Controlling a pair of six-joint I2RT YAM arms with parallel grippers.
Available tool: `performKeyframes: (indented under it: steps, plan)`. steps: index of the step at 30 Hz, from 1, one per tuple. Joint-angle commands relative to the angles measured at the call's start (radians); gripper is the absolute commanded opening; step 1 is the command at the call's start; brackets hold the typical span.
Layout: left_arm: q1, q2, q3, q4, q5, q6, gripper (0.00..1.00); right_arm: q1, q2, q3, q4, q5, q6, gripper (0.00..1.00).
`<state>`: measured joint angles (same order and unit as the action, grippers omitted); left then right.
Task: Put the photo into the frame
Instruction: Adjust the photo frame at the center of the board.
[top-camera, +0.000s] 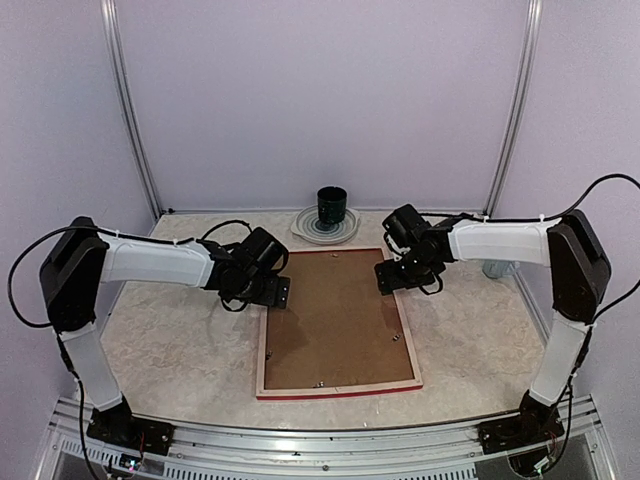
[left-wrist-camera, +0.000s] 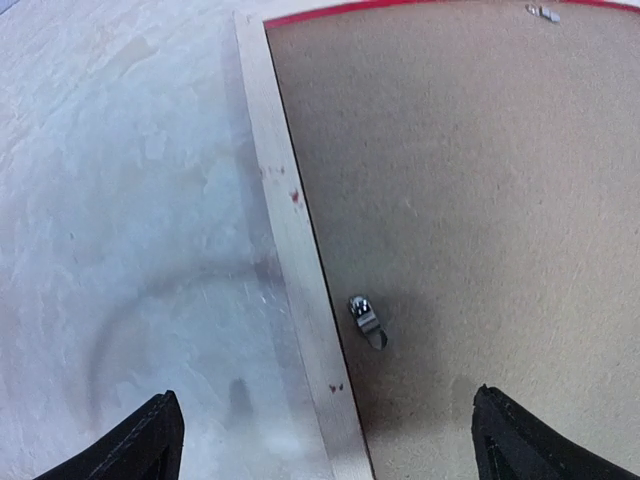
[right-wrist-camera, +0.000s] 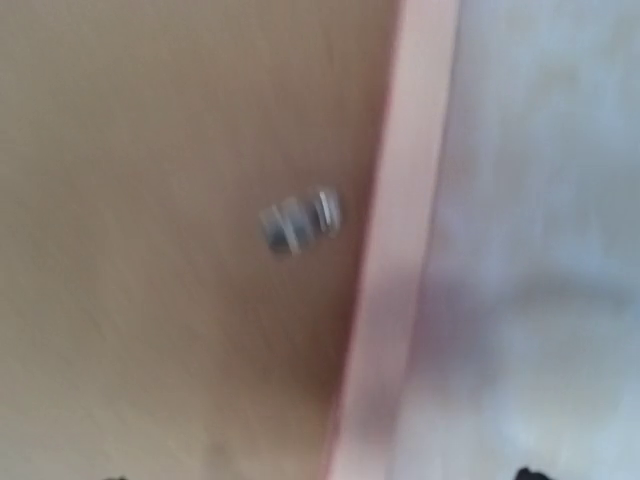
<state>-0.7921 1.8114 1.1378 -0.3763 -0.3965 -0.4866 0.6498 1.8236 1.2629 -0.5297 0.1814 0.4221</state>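
Observation:
The frame (top-camera: 263, 350) lies face down on the table, pale wood back up with a red edge showing. A brown backing board (top-camera: 335, 320) fills it. The photo is hidden or out of view. My left gripper (top-camera: 275, 292) hangs open and empty over the frame's left rail near the far corner. In the left wrist view (left-wrist-camera: 325, 420) the rail (left-wrist-camera: 290, 230) and a metal clip (left-wrist-camera: 366, 320) lie between its fingers. My right gripper (top-camera: 388, 278) is open over the right rail. The right wrist view is blurred and shows the rail (right-wrist-camera: 400, 250) and a clip (right-wrist-camera: 298, 222).
A dark green cup (top-camera: 332, 208) stands on a pale plate (top-camera: 305, 228) just beyond the frame's far edge. A grey object (top-camera: 497, 268) sits behind the right arm. Walls close in the marbled table (top-camera: 180, 340) on three sides.

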Motion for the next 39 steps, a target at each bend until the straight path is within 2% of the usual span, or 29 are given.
performKeyframes:
  steps: [1, 7, 13, 23, 29, 39]
  plan:
    - [0.050, 0.032, 0.107, -0.022, -0.007, 0.063, 0.99, 0.010, 0.049, 0.118, -0.038, 0.043, -0.017, 0.83]
    - [0.090, 0.166, 0.266, -0.064, -0.060, 0.113, 0.99, 0.011, 0.173, 0.283, -0.066, 0.094, -0.029, 0.83]
    - [0.102, 0.283, 0.348, -0.082, -0.064, 0.122, 0.99, 0.020, 0.312, 0.416, -0.113, 0.152, -0.041, 0.83]
    - [0.085, 0.375, 0.346, -0.096, -0.096, 0.130, 0.99, 0.047, 0.396, 0.421, -0.149, 0.250, -0.047, 0.83]
    - [0.092, 0.368, 0.336, -0.082, -0.070, 0.119, 0.99, 0.048, 0.377, 0.397, -0.143, 0.249, -0.050, 0.83]
    - [0.133, 0.221, 0.375, -0.089, -0.030, 0.114, 0.99, 0.047, 0.263, 0.411, -0.151, 0.172, -0.068, 0.83]
